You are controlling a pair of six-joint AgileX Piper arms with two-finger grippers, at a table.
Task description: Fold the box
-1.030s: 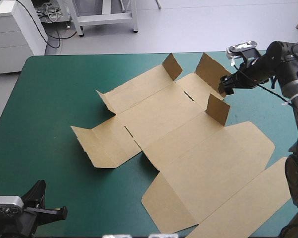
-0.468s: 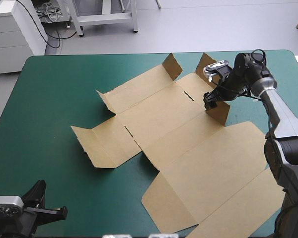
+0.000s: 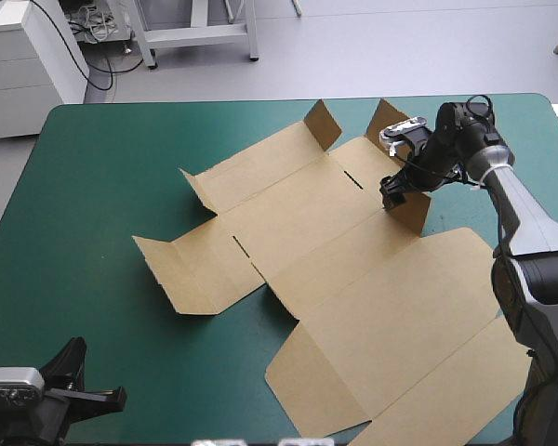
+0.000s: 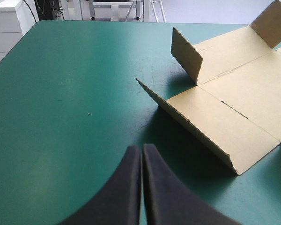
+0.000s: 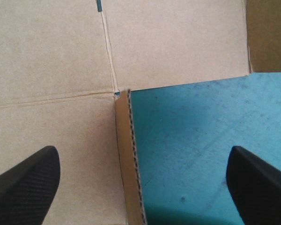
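A brown box lies opened out as a cut sheet of board on a table with a teal-green cover. The sheet spreads from the middle of the table toward the near right corner, where its largest panel lies flat. Several small flaps along its edges stand partly raised: two near the table's far edge, two on the sheet's left side, and one upright flap on its right side.

The right gripper reaches in from the right and hangs directly over that upright flap. From its wrist camera, its black fingers are spread wide apart and grasp nothing. The flap's thin corrugated top edge runs between them. One finger is over the brown board, and the other is over bare table.

The left gripper is held well above the near left corner of the table, well apart from the box. From its wrist camera, its fingers are pressed together into one pointed arch with nothing between them. They point across open table toward the sheet's left side, where a slightly lifted side panel lies ahead of them with a raised flap beyond it.
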